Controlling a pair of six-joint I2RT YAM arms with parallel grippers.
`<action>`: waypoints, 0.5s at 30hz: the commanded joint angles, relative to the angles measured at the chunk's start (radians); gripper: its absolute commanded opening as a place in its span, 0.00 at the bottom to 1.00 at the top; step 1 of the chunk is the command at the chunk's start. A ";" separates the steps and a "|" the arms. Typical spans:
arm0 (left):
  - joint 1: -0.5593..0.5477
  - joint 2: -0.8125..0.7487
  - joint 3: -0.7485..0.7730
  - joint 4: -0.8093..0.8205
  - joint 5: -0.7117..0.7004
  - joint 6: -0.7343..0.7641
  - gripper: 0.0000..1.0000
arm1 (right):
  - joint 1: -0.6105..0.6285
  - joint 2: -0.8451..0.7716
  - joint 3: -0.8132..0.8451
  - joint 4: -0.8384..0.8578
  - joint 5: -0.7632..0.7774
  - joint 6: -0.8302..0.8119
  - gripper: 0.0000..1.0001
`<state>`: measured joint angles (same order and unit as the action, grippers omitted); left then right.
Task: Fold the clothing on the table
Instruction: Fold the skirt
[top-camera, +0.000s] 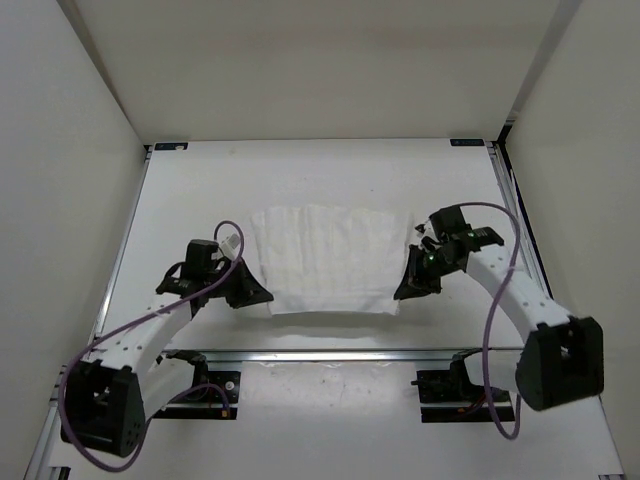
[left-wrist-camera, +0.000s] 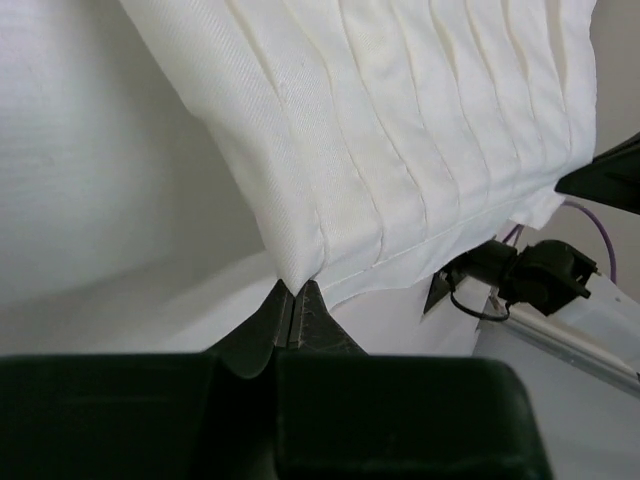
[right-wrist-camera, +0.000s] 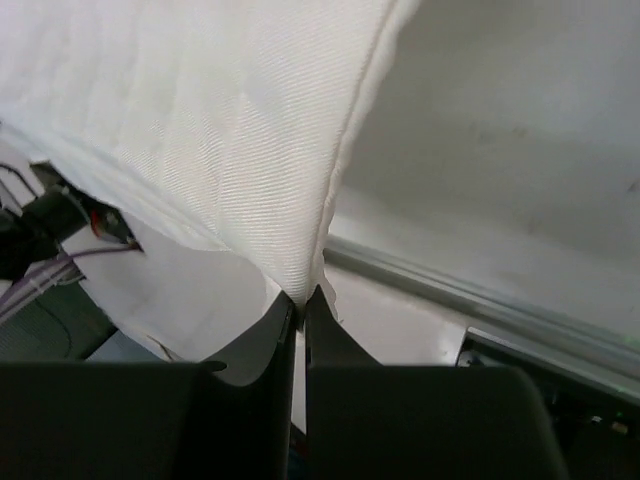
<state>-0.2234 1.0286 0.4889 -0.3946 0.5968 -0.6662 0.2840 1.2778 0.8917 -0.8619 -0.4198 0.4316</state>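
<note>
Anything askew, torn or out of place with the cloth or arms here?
Nothing stands out. The clothing is spread out, its near edge held up off the table, creased but with no visible tear, and the left gripper and right gripper are each shut on a near corner.

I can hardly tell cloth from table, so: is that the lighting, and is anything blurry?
Top external view: flat, even light; the white clothing barely stands out from the white table, save a thin shadow at its near edge. Left wrist view: weave sharp, the left gripper dark, its body blurred. Right wrist view: weave crisp, the right gripper nearly black, featureless.
</note>
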 joint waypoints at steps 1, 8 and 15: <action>0.018 -0.094 0.008 -0.150 0.032 0.042 0.00 | 0.017 -0.145 -0.022 -0.143 -0.053 0.041 0.01; 0.015 -0.116 0.109 -0.158 0.126 0.005 0.00 | -0.087 -0.319 0.012 -0.229 -0.168 0.104 0.00; 0.073 0.134 0.257 0.112 0.164 -0.151 0.00 | -0.192 -0.201 -0.042 0.015 -0.267 0.177 0.00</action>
<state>-0.1829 1.0782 0.7059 -0.4362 0.7128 -0.7319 0.1413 1.0260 0.8745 -0.9905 -0.6155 0.5591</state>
